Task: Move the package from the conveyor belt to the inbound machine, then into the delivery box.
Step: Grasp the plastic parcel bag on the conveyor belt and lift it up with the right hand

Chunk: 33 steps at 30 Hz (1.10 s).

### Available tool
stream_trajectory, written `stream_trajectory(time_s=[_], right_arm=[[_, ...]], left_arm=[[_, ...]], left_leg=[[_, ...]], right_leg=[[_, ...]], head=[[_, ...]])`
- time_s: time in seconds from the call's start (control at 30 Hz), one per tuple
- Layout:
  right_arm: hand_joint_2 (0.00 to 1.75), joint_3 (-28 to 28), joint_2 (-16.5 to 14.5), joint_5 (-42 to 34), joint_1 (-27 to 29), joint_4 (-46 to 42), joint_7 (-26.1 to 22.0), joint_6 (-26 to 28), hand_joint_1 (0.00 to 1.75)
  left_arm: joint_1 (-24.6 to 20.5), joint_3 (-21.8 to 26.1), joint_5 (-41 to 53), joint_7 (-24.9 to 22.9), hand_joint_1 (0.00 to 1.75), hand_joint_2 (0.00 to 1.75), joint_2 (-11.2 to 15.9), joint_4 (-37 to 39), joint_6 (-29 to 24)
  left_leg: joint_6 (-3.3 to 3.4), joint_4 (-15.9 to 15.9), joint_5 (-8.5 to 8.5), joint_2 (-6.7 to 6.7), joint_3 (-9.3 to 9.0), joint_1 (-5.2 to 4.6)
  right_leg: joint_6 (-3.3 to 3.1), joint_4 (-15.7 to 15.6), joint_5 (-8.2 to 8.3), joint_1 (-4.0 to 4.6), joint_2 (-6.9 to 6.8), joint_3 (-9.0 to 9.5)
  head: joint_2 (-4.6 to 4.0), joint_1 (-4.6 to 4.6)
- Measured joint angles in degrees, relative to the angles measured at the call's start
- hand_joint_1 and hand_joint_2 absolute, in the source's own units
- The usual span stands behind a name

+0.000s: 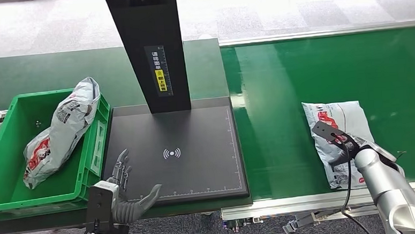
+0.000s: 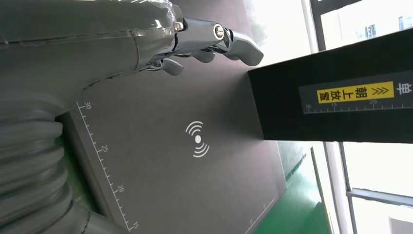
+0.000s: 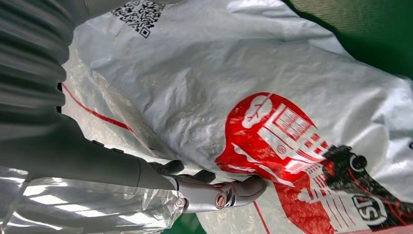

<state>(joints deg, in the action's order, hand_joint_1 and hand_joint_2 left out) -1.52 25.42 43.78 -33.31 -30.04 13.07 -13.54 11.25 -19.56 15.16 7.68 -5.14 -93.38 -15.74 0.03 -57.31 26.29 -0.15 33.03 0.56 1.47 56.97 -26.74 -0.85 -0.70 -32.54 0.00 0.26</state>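
**Caller:** Fingers on the left hand are spread wide and hold nothing, hovering over the near left corner of the black scanner plate. I'd say it waits there to receive.

**Analyst:** Start at the far left, though. A green bin sits on the bench, with one grey mailer bag slumped against its right wall. That looks like the delivery box, parked just beside the plate so the last hop is short.

**Caller:** Then the plate, its wireless mark dead centre and a black post rising behind with a yellow label. In the left wrist view the fingers float above bare plate, touching nothing.

**Analyst:** Further right, the green belt. The package lies flat on it, near the front edge, well apart from the plate.

**Caller:** And the right hand is down on it! In the right wrist view the thumb lies against the plastic, dark fingers tucked beside it.

**Analyst:** Pressing, yes. Whether it has truly pinched the bag, I can't tell; no fold shows between thumb and fingers. My read: the pickup is just beginning, and that slick film could slip.
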Motion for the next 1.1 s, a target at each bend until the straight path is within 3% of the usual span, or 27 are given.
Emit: stream_trajectory(time_s=[0.27, 0.4, 1.1], right_arm=[[1.75, -5.09, 2.34, 0.87, -1.27, 0.88, -0.69, -2.93, 0.03], [1.75, -6.48, 3.23, 0.89, -1.29, 1.13, -0.77, -3.31, 1.75], [1.75, -8.89, 3.90, -0.97, -1.62, 1.14, -2.06, -2.47, 1.75]], left_arm=[[-0.80, 0.00, -0.07, 0.39, 0.00, 1.75, 0.00, 0.11, 0.62], [-0.85, 0.00, -0.05, 0.40, 0.00, 1.75, 0.00, 0.11, 0.73], [-0.83, 0.09, 0.48, 0.46, 0.00, 1.75, 0.00, 0.11, 1.00]], left_leg=[[0.00, 0.00, 0.00, 0.01, -0.02, 0.00], [0.00, 0.00, 0.00, 0.01, -0.02, 0.00], [0.00, 0.00, 0.00, 0.00, -0.01, 0.00]], right_leg=[[0.00, 0.00, 0.00, 0.00, 0.00, 0.01], [0.00, 0.00, 0.00, 0.00, 0.00, 0.01], [0.00, 0.00, 0.00, 0.01, -0.01, 0.02]], head=[[0.00, 0.00], [0.00, 0.00], [0.00, 0.00]])
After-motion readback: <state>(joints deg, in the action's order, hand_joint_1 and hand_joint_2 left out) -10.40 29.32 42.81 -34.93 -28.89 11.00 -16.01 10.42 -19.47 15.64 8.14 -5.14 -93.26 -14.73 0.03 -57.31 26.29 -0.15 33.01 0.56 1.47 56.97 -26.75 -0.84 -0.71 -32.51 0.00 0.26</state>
